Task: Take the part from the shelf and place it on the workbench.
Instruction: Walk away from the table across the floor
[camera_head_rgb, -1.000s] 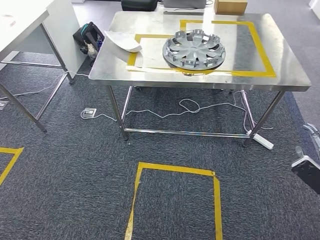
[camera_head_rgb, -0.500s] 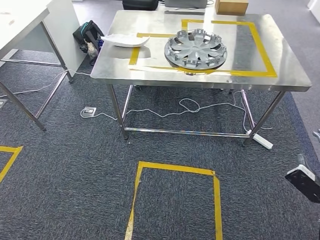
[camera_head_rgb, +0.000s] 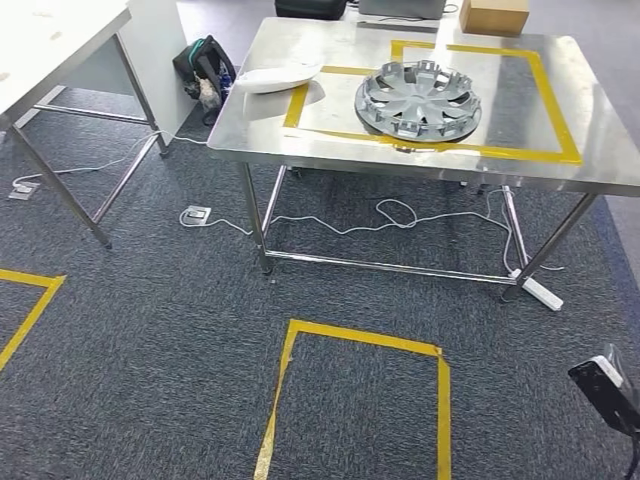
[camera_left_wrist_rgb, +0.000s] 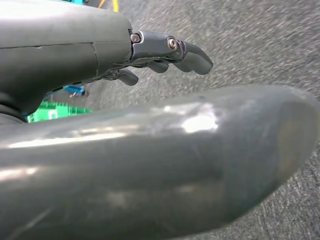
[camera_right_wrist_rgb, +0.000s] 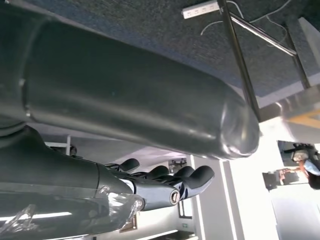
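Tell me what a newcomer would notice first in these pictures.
The silver hubcap lying on the steel workbench, inside the yellow tape rectangle, draws the eye first. Next comes the white curved part at the bench's left corner, then the yellow tape square on the dark carpet in front of the bench.

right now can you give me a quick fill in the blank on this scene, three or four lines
1. The silver hubcap lies on the steel workbench, partly inside an outline of ____ tape.
2. The white curved part rests near the workbench's ____ end in the head view.
3. The fingers of the left hand hold ____.
4. The floor under the workbench is dark ____.

Missing words: yellow; left; nothing; carpet
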